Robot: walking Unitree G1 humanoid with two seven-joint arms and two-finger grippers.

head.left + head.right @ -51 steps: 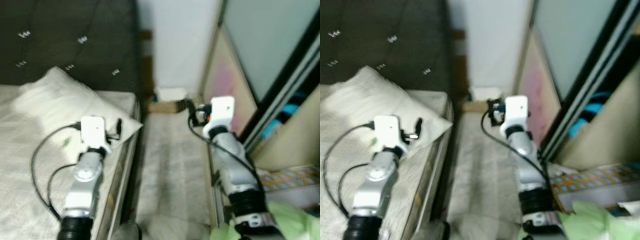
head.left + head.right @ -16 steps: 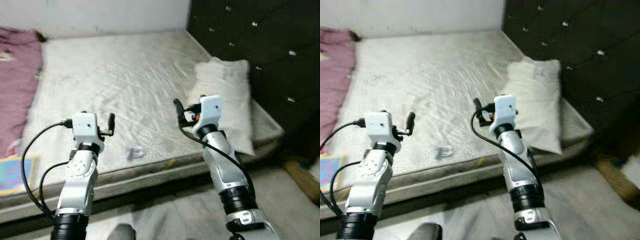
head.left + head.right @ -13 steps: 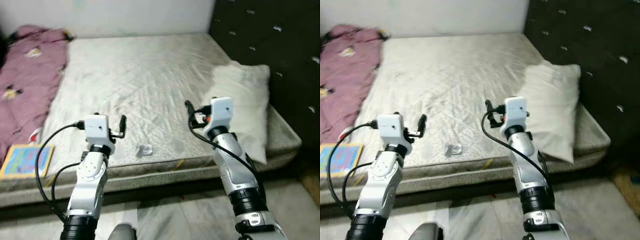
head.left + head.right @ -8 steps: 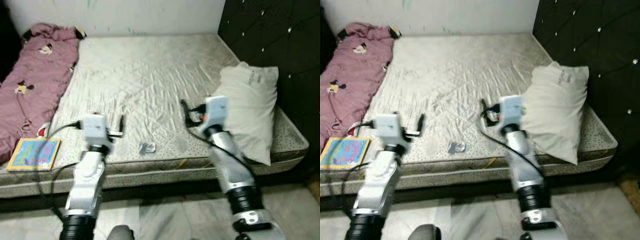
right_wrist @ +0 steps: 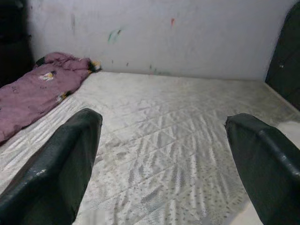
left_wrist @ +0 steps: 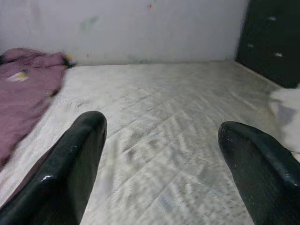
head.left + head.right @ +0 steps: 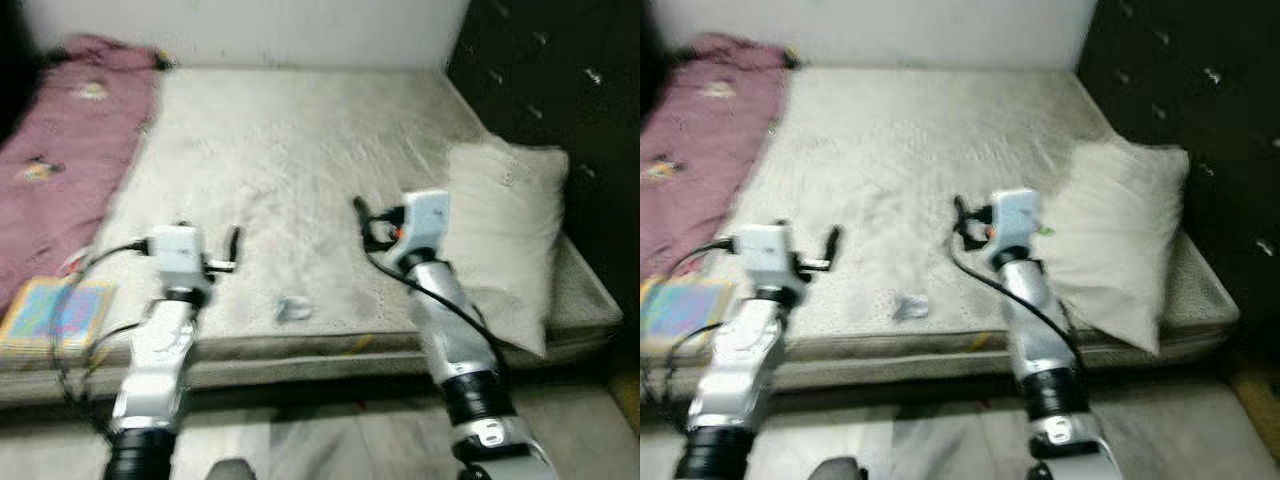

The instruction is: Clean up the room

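A bare grey-white mattress [image 7: 300, 140] lies before me. On it, near the front edge, sits a small crumpled silvery wrapper [image 7: 294, 309]. A colourful picture book [image 7: 55, 315] rests at the front left corner. A pink blanket [image 7: 65, 150] is bunched along the left side, and a white pillow [image 7: 510, 240] leans at the right. My left gripper [image 7: 232, 245] hovers open above the front edge, left of the wrapper. My right gripper [image 7: 362, 215] hovers open over the mattress, beside the pillow. Both wrist views show wide-spread fingers [image 6: 79, 154] [image 5: 70, 154] holding nothing.
A dark tufted headboard [image 7: 560, 90] stands at the right behind the pillow. A white wall [image 5: 187, 33] runs along the far side of the bed. A strip of grey floor [image 7: 330, 440] lies between me and the bed.
The camera has swung left from the aisle beside the wardrobe to face the bed side-on. Both arms keep the same raised pose, and nothing on the bed has moved.
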